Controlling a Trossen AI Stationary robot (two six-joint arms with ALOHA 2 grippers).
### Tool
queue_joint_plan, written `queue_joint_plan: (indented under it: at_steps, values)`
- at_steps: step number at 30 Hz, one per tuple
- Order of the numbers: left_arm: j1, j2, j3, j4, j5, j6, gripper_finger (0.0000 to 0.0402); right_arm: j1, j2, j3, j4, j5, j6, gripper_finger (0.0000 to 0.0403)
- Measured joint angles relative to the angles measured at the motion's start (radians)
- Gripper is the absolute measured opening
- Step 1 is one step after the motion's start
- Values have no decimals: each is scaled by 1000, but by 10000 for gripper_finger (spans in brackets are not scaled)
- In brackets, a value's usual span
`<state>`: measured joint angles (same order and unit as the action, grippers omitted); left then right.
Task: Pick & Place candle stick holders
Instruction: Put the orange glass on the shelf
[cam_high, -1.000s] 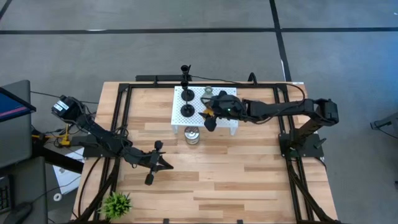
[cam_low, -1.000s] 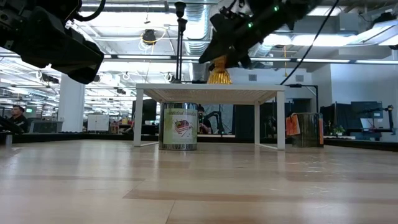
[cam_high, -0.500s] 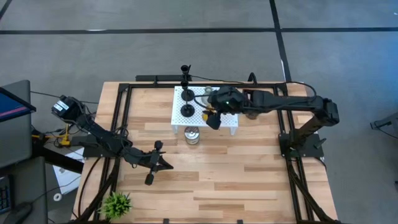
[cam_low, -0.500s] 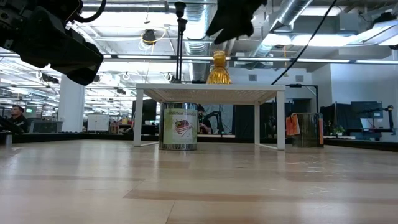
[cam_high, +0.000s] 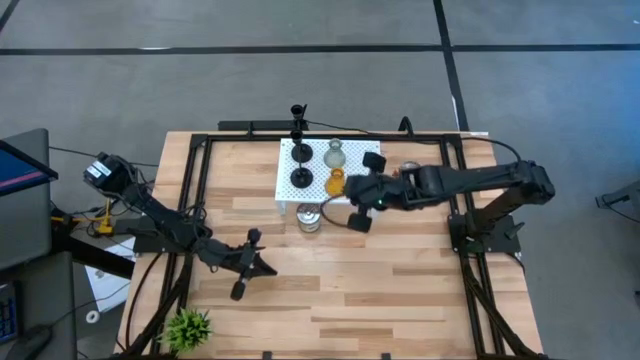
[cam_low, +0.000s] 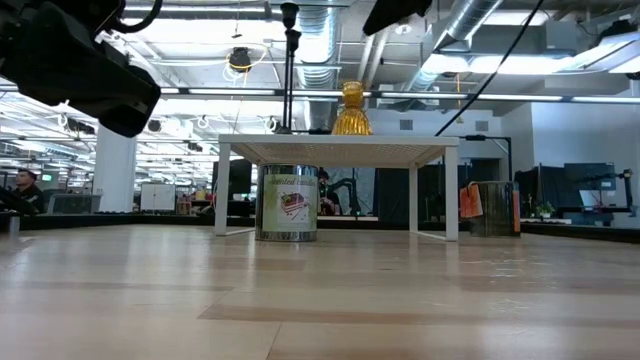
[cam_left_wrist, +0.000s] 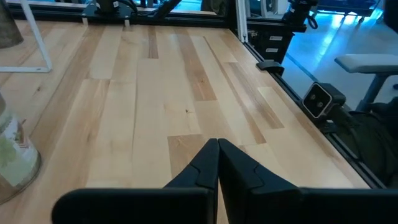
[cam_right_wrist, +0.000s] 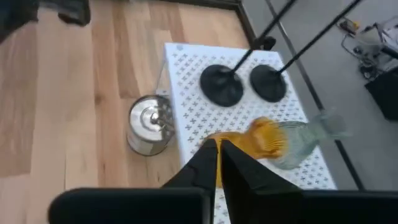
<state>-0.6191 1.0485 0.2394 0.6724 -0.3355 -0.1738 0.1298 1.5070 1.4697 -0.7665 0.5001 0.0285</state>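
Candle stick holders all sit on the white perforated stand (cam_high: 368, 208), clear of the right gripper (cam_high: 357, 221), which hangs empty beside it with fingers pressed together. Nearest is the amber glass holder (cam_high: 335, 182), then the pale-green one (cam_high: 335, 154) and two black ones (cam_high: 301, 165). A tin can (cam_high: 309, 217) stands by the stand's edge. The left gripper (cam_high: 240, 288), also closed, waits over bare table.

Left gripper (cam_high: 240, 288) hung low over the table's near left, fingers (cam_left_wrist: 217, 163) pressed together. Right gripper (cam_high: 359, 222) reached in from the right side, raised, fingers (cam_right_wrist: 216, 160) closed and holding nothing.
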Motion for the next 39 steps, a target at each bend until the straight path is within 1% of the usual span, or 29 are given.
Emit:
queue_joint_plan:
  at_steps: [3, 5, 9, 11, 13, 15, 18, 21, 32, 35, 39]
  values:
    - [-10, 0, 0, 0, 0, 0, 8, 11, 2, -70, 29, 0, 15, 14]
    - [-11, 0, 0, 0, 0, 0, 8, 3, 2, -124, 49, 1, 30, 6]
    - [-11, 0, 0, 0, 0, 0, 8, -21, 3, -255, 165, 7, 31, 3]
    - [-11, 0, 0, 0, 0, 0, 8, -33, 3, -307, 233, 46, 24, 1]
    - [-11, 0, 0, 0, 0, 0, 8, -49, 3, -340, 255, 79, 27, 1]
    - [-11, 0, 0, 0, 0, 0, 8, -66, 3, -354, 265, 80, 33, 1]
    - [-11, 0, 0, 0, 0, 0, 8, -80, 3, -384, 351, 81, 14, 0]
    - [-11, 0, 0, 0, 0, 0, 8, -86, 3, -396, 402, 75, -5, 0]
    - [-11, 0, 0, 0, -1, 0, 8, -114, 3, -395, 447, 46, -13, 0]
    - [-11, 0, 0, 0, -1, 0, 8, -120, 3, -395, 467, 22, -21, 0]
    - [-11, 0, 0, 0, -1, 0, 8, -127, 3, -395, 471, 22, -29, 0]
